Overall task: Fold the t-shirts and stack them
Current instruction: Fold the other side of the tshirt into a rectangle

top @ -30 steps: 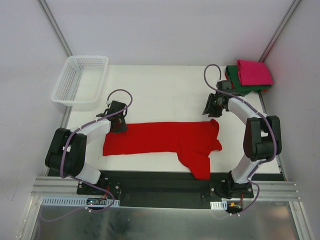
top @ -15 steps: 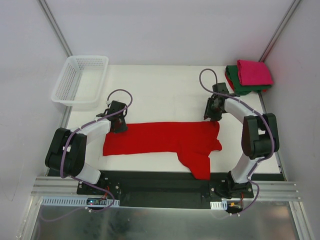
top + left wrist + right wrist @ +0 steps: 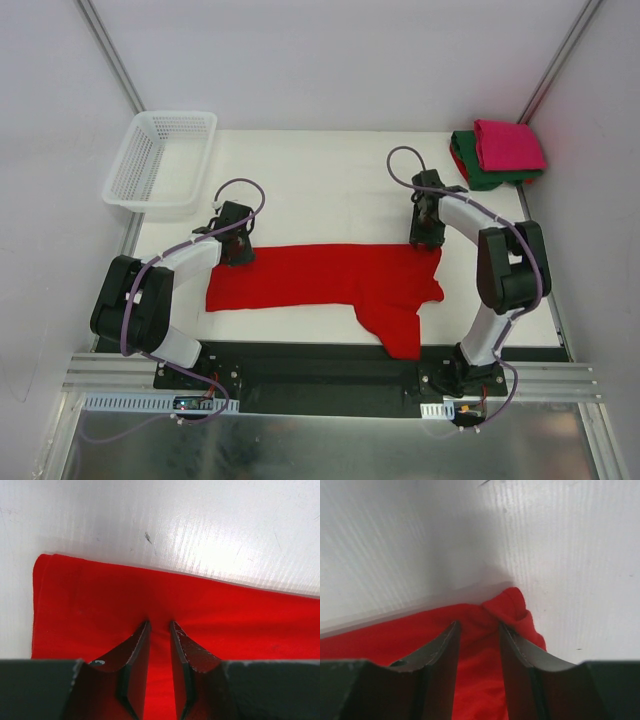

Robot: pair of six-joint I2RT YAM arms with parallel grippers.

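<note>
Overhead only — pink t-shirt atop green t-shirt, apart from red t-shirt.

The left arm reached forward with its elbow folded back near the base and its wrist pitched steeply down. The left gripper had its fingers drawn to a narrow gap, the tips apart over the flat red t-shirt. The right arm rose tall at the elbow and bent inward, wrist pointing down. The right gripper held its fingers apart, tips set either side of the shirt's far corner, not closed on it.
</note>
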